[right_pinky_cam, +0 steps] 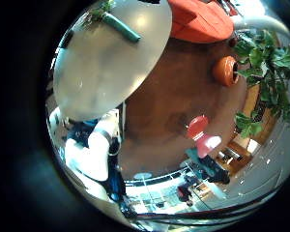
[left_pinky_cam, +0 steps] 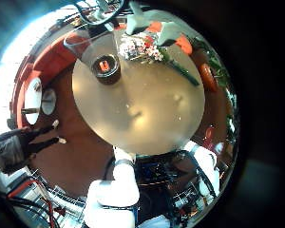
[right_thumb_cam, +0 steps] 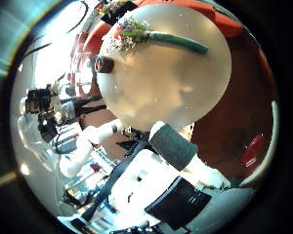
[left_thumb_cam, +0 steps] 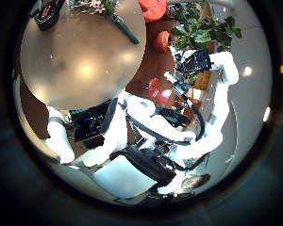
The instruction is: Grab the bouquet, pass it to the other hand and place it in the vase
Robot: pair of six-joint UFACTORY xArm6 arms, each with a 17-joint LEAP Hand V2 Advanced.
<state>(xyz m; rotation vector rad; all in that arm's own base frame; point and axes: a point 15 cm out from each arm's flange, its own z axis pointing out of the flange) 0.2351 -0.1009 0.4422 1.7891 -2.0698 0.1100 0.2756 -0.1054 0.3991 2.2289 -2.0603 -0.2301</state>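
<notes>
The bouquet (left_pinky_cam: pixel 147 47) lies flat on the round table (left_pinky_cam: pixel 142 109), near the table's edge, with its long stem (left_pinky_cam: pixel 185 74) pointing along the rim. The vase (left_pinky_cam: pixel 106 67), a tall clear glass with a dark base, stands upright on the table beside the flower heads. Both appear again in the right thumb side view: bouquet (right_thumb_cam: pixel 137 31), vase (right_thumb_cam: pixel 104 65). My left hand (left_pinky_cam: pixel 114 195) is well above the table's opposite side, fingers relaxed and holding nothing. My right hand (right_thumb_cam: pixel 156 171) is also high above the table, open and empty. A pale part (left_pinky_cam: pixel 152 24) just beyond the flowers cannot be identified.
The clear vase (left_pinky_cam: pixel 81 43) stands at the table's edge. Around the table are a curved bench (left_pinky_cam: pixel 57 52), potted plants (right_pinky_cam: pixel 266 72) and a round pot (right_pinky_cam: pixel 225 70) on the floor. The table's middle (right_thumb_cam: pixel 176 83) is bare.
</notes>
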